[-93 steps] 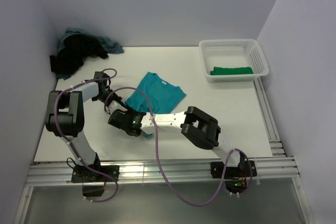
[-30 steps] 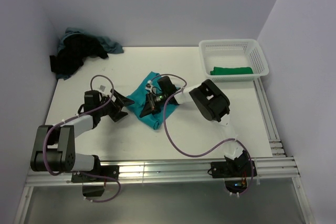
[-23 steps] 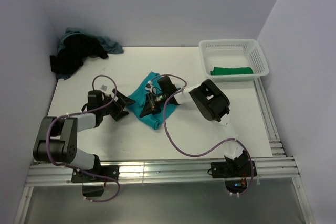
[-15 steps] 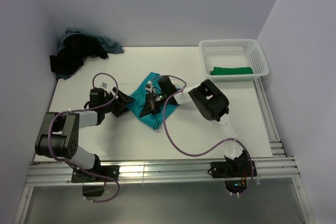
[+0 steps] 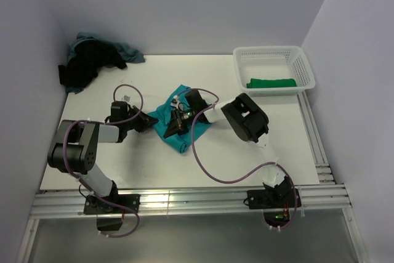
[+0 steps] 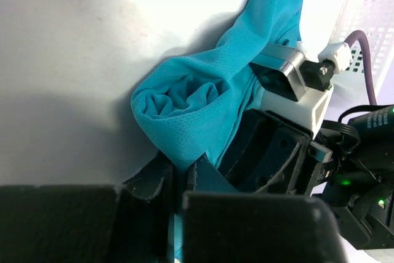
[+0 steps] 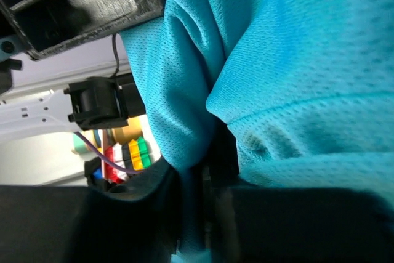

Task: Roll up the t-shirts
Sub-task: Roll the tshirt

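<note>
A bright teal t-shirt [image 5: 175, 138] lies bunched in the middle of the table. My left gripper [image 5: 151, 121] is at its left edge and is shut on a fold of the teal cloth [image 6: 184, 127]; the fabric runs down between its fingers [image 6: 183, 173]. My right gripper [image 5: 171, 125] is on the shirt from the right and is shut on another fold of it [image 7: 198, 183], with teal mesh [image 7: 295, 60] filling that view. The two grippers face each other, almost touching. A green t-shirt [image 5: 271, 82] lies folded in the basket. A black t-shirt [image 5: 86, 67] and a dusty blue one [image 5: 128, 51] are heaped at the back left.
The white lattice basket [image 5: 268, 50] stands at the back right corner. The heap of clothes lies against the back left walls. Purple cables [image 5: 200, 158] loop from both arms over the table. An aluminium rail [image 5: 184, 200] runs along the near edge.
My left gripper has opened at the teal shirt's left edge and shut again on the cloth. The right arm has stayed in place on the shirt.
</note>
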